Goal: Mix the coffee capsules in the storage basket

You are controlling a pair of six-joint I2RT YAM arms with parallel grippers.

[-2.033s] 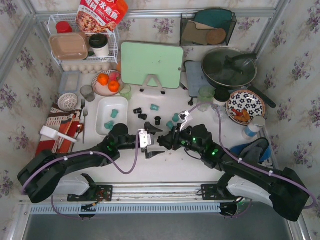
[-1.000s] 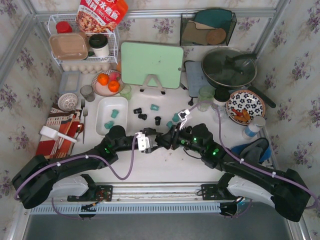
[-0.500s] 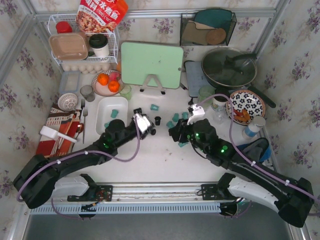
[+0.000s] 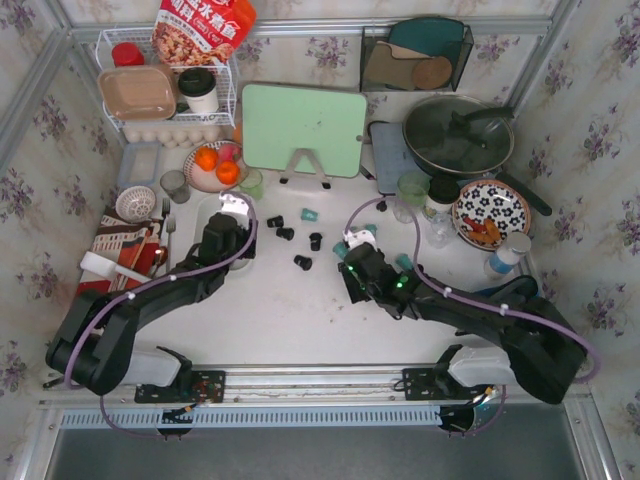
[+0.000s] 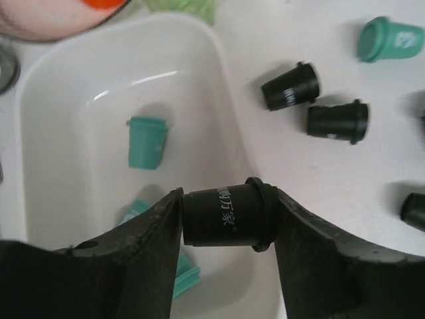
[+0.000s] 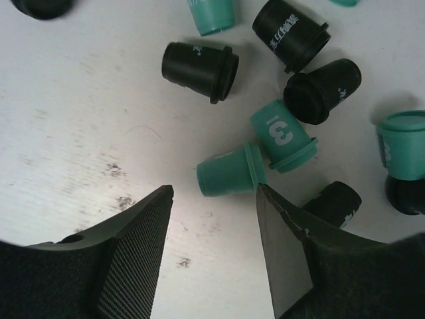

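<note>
Left grip: the left hand (image 5: 226, 203) is clamped on a black capsule (image 5: 229, 222), pinched across its two ends so it lies sideways and should fall clean once the fingers part
Why there: the pod hangs over the near right part of the storage basket (image 5: 80, 133), just inside its wall, likely to add black to a dish that shows only teal pods (image 5: 146, 141)
Left arm pose: stretched forward and to the left from its base, wrist over the basket, tilted well off straight down
Right grip: the right hand (image 6: 214, 193) is spread wide and holds nothing, its fingers flanking from above a teal capsule (image 6: 229, 174) that lies on its side on the surface (image 6: 80, 119); probably lined up as the next pick
Right arm pose: reached low toward the middle, pointing down beside the loose cluster (image 6: 199, 68) of black and teal pods
Task things: a few capsules in the basket, most scattered on the surface apart from it
</note>
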